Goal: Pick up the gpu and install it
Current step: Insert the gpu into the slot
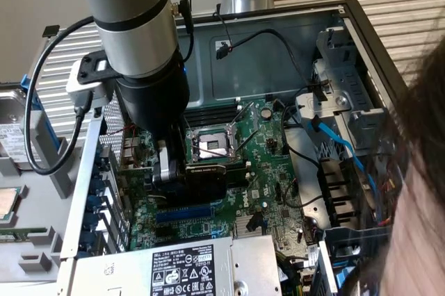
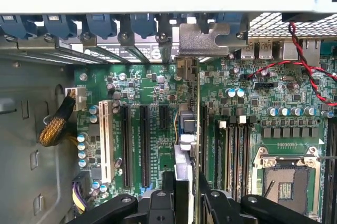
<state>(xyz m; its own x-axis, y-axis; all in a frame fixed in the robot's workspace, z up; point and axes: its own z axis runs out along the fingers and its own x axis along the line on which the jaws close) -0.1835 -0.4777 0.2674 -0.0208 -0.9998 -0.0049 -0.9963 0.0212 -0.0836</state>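
An open grey metal computer case (image 1: 361, 39) lay on slatted metal; the black gripper (image 2: 185, 190) clamped the green-board gpu (image 2: 185, 129) edge-on over the green motherboard (image 2: 152, 103).

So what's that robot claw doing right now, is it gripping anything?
Gripper: closed on the gpu, holding the card on edge above the motherboard.

Glossy green motherboard (image 2: 158, 87), matt silver metal gpu (image 2: 202, 39) bracket, black plastic hand (image 2: 184, 200), braided cable sleeve (image 2: 55, 126).
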